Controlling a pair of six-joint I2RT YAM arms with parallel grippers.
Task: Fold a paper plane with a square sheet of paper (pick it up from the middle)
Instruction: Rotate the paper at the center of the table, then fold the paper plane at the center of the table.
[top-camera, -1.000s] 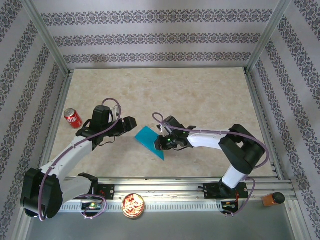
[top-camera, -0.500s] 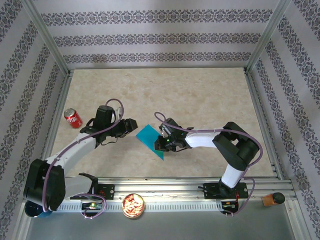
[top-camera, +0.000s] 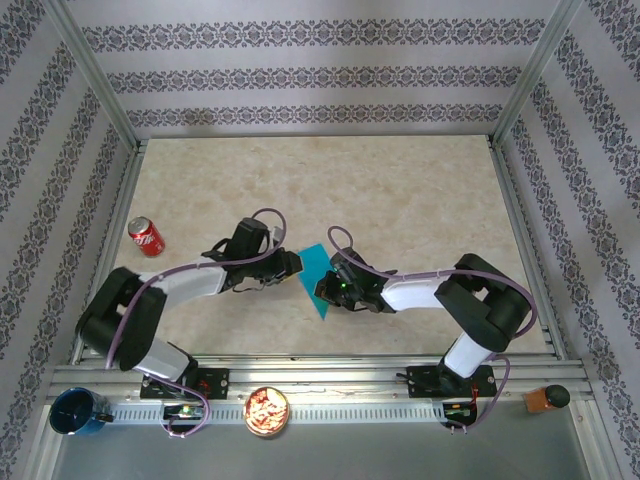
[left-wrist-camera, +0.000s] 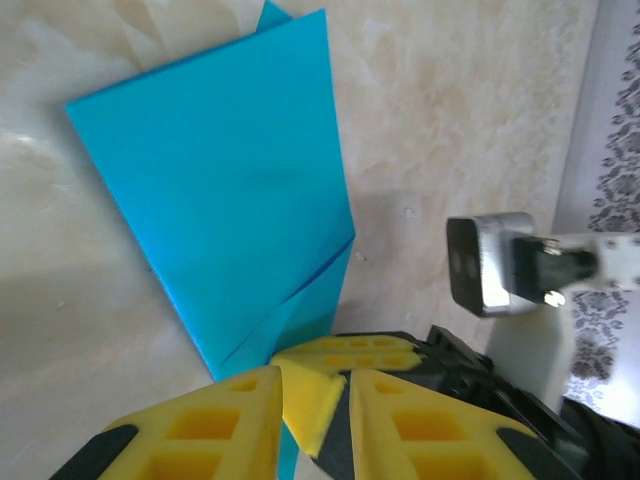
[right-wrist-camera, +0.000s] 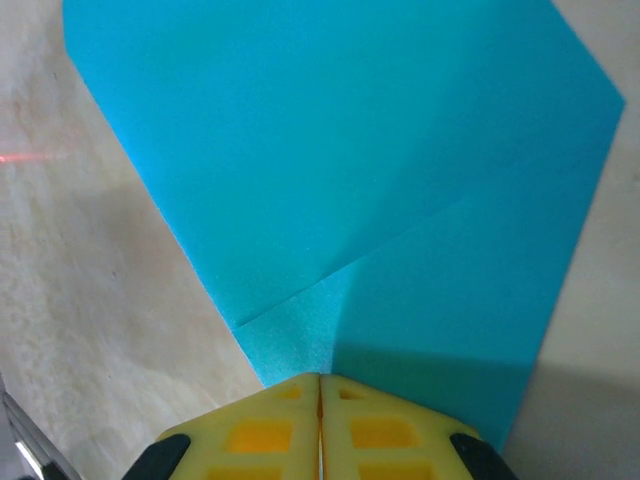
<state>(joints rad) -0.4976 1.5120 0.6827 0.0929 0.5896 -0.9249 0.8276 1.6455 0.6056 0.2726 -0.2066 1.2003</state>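
Three small things sit along the metal rail (top-camera: 350, 405) in front of the table's (top-camera: 400, 190) near edge. A dark blue cup (top-camera: 78, 412) is at the left end. A bowl of snacks (top-camera: 267, 410) is further right, and a brown thing (top-camera: 545, 398) is at the right end.

Past them, both arms reach to the middle of the table, a bit closer to the near edge than the far one. The square sheet of paper (top-camera: 316, 266) is there, folded over into a slim, slanted shape with a crease across it.

The right gripper (top-camera: 325, 291) is at the paper's right side. Its jaws are pressed tight together and rest on top of the paper.

The left gripper (top-camera: 291, 268) is at the paper's left side, just beside the right one. Its jaws stand a little apart above the paper, with nothing between them.

Further back, near the left edge, a red soda can (top-camera: 146, 236) sits well apart from the paper. Patterned walls (top-camera: 320, 70) stand behind the far edge.
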